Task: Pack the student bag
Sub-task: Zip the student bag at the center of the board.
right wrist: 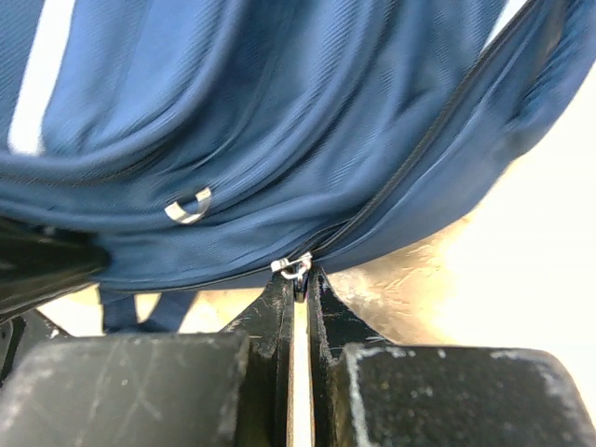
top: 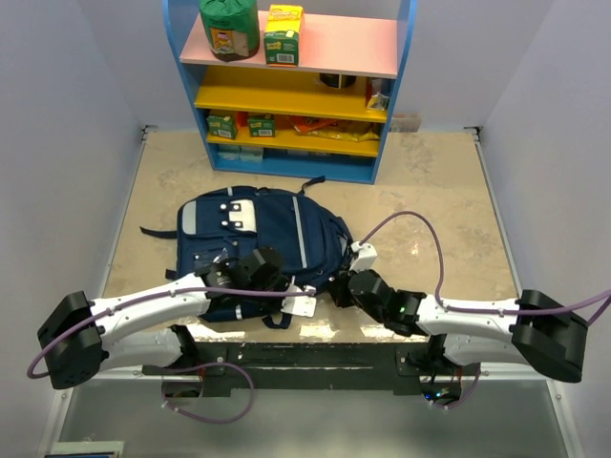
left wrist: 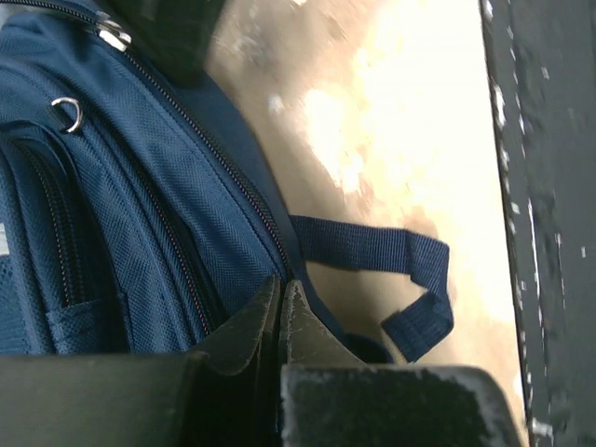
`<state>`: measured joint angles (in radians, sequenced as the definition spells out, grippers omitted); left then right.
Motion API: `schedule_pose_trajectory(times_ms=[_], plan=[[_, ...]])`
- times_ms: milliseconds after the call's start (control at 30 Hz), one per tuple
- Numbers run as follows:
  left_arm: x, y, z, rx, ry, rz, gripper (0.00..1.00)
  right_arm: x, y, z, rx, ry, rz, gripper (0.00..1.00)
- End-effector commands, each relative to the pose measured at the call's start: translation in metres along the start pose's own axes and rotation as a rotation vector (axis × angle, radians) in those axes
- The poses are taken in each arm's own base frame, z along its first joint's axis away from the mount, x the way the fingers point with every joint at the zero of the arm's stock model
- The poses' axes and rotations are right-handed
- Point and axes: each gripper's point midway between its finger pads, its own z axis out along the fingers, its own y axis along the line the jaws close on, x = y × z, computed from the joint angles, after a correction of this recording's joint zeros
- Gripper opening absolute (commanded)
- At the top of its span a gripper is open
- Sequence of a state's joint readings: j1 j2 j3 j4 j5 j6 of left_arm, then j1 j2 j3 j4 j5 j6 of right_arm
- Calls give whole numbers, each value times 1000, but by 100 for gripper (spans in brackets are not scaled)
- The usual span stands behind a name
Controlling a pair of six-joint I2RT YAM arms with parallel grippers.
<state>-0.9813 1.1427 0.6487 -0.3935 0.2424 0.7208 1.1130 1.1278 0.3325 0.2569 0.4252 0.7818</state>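
The student bag (top: 277, 229), navy blue with grey-white patches and light stripes, lies flat in the middle of the table. My left gripper (top: 279, 284) is at its near edge. In the left wrist view the jaws (left wrist: 281, 285) are shut, with their tips pinching the bag's (left wrist: 112, 186) seam beside a zipper. My right gripper (top: 336, 286) is at the bag's near right corner. In the right wrist view it (right wrist: 300, 279) is shut on the silver zipper pull (right wrist: 296, 267) of the bag (right wrist: 279, 112). Nothing of the bag's inside shows.
A blue shelf unit (top: 391, 105) with pink and yellow boards stands at the back and holds a green pack (top: 229, 29), a juice box (top: 284, 34) and small packets. A loose blue strap loop (left wrist: 410, 279) lies by the table's black front edge (left wrist: 549, 233).
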Motion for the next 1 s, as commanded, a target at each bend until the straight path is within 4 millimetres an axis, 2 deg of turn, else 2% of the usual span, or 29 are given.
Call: schedule_pose_trajectory(times_ms=[0, 67, 100, 167, 200, 367, 433, 467, 533, 567, 600, 633, 667, 700, 733, 767, 800, 833, 867, 933, 967], plan=[[32, -29, -25, 118, 128, 58, 0, -33, -16, 7, 87, -48, 8, 0], [34, -34, -33, 142, 128, 110, 0, -32, -23, 11, 119, -26, 6, 0], [44, -45, -39, 188, 161, 120, 0, -42, -20, 13, 128, -37, 15, 0], [48, -48, -50, 195, 168, 191, 0, -47, -25, 13, 176, -30, -9, 0], [53, -53, -57, 213, 191, 206, 0, -57, -21, 13, 180, -47, -8, 0], [49, -48, -83, 158, 178, 285, 0, -89, -36, 2, 278, -123, -7, 0], [48, -44, -85, 132, 185, 283, 0, -96, -35, -1, 277, -141, -1, 0], [48, -41, -85, 118, 187, 282, 4, -99, -31, -4, 261, -148, 4, 0], [41, -30, -82, 60, 170, 251, 8, -96, -20, -3, 197, -124, 6, 0], [31, -13, -81, -20, 145, 232, 13, -97, -12, -5, 156, -122, 3, 0], [23, -7, -80, -47, 127, 199, 19, -82, -4, -5, 89, -70, 3, 0], [13, 2, -81, -95, 98, 114, 29, -82, 5, -6, 42, -81, 31, 0], [-16, 24, -89, -176, 14, 74, 46, -74, 11, -8, 11, -65, 33, 0], [-31, 28, -90, -164, -21, 24, 54, -65, 14, -10, -17, -44, 46, 0], [-74, 36, -108, -147, -154, -46, 63, -61, 15, -10, -25, -36, 53, 0], [-90, 34, -113, -101, -196, -71, 99, -55, 17, -11, -32, -23, 55, 0], [-104, 35, -111, -62, -225, -89, 100, -51, 17, -12, -36, -15, 60, 0], [-123, 39, -119, -52, -277, -92, 100, -50, 18, -13, -41, -13, 62, 0], [-128, 45, -117, -61, -288, -93, 100, -50, 18, -13, -42, -12, 64, 0], [-120, 52, -97, -67, -244, -117, 100, -53, 19, -16, -42, -22, 71, 0], [-123, 60, -91, -98, -262, -112, 100, -54, 18, -16, -40, -26, 71, 0]])
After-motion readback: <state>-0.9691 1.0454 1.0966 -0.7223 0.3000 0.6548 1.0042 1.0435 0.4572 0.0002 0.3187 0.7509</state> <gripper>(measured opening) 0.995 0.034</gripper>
